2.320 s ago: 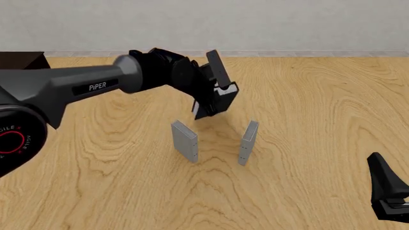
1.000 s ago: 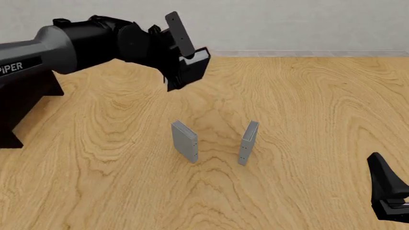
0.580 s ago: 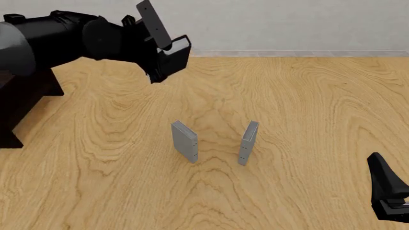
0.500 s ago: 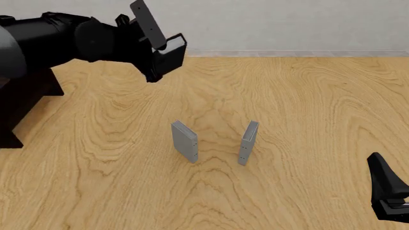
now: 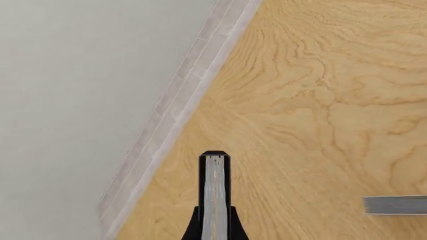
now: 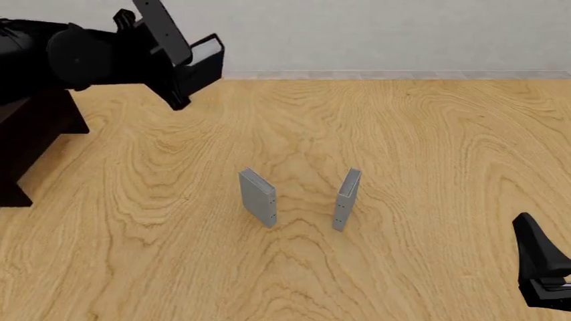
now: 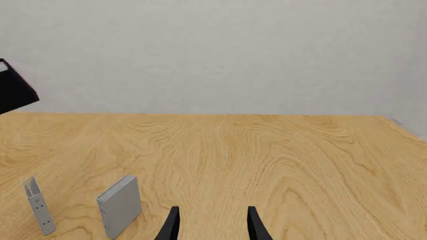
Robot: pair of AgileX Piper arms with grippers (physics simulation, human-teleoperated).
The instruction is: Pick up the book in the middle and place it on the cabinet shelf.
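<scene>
The left gripper (image 6: 183,70) has its jaws closed tight on the book (image 6: 203,59), holding it in the air above the far left of the table (image 6: 402,134), near the cabinet shelf (image 6: 36,134) (only its right part shows at the left edge). Two thin grey books (image 6: 257,196) (image 6: 346,198) stand upright mid-table, apart from each other. The right gripper (image 7: 211,225) hangs low at the near right, its jaws parted and holding nothing.

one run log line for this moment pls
left pincer: shut on book, in air near cabinet | right pincer: open, idle | grey books: upright
</scene>
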